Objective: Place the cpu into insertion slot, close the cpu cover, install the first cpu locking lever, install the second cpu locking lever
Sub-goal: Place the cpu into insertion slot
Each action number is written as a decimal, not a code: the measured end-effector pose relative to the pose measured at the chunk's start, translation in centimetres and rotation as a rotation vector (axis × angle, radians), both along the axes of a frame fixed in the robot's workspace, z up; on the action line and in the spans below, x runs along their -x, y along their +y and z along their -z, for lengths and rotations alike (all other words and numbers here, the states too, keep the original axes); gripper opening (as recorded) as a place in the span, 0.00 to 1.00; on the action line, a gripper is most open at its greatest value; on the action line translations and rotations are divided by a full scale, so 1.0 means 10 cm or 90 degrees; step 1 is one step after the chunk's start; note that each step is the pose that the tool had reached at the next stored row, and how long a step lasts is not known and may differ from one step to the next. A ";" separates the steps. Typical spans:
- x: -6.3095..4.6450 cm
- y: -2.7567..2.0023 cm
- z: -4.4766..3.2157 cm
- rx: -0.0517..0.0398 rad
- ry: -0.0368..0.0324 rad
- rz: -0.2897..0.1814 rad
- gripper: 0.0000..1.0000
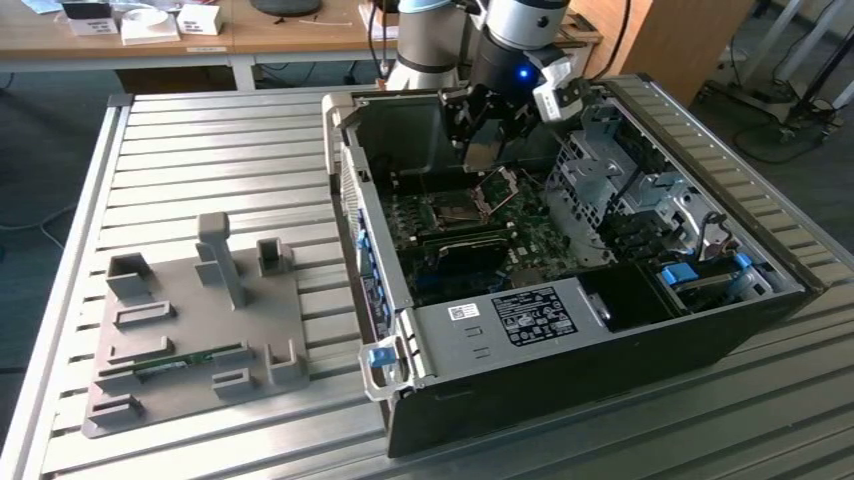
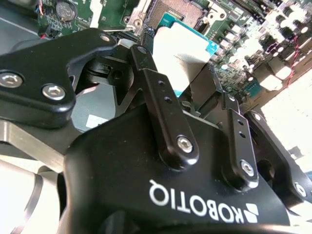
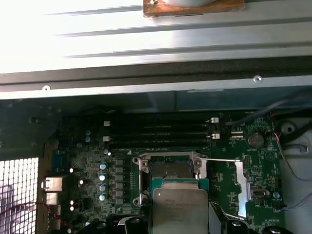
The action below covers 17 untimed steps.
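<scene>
Gripper (image 2: pixel 178 68) pinches the cpu (image 3: pixel 179 210) by two opposite edges, judged so that the chip stays level and its underside goes untouched. The cpu hangs inside the open computer case (image 1: pixel 350 190), above the board and at about 12 o'clock from the insertion slot (image 3: pixel 170 168) in the exterior view. The cpu cover (image 1: pixel 501 190) stands tilted up, leaving the socket bare. Markings: white lettering (image 2: pixel 204 207) on the gripper body; a white printed label (image 1: pixel 534 312) at 5 o'clock from the slot.

Black gripper (image 2: pixel 176 68) clamping the cpu (image 2: pixel 184 48), insertion slot (image 2: pixel 179 9) just beyond — green board (image 2: pixel 229 24) around
</scene>
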<state>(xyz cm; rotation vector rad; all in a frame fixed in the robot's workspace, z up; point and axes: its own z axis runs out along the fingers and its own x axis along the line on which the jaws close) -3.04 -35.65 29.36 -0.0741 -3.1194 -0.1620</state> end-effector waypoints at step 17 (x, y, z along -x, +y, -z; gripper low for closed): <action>0.00 0.000 0.048 -0.0001 -0.0001 0.192 0.54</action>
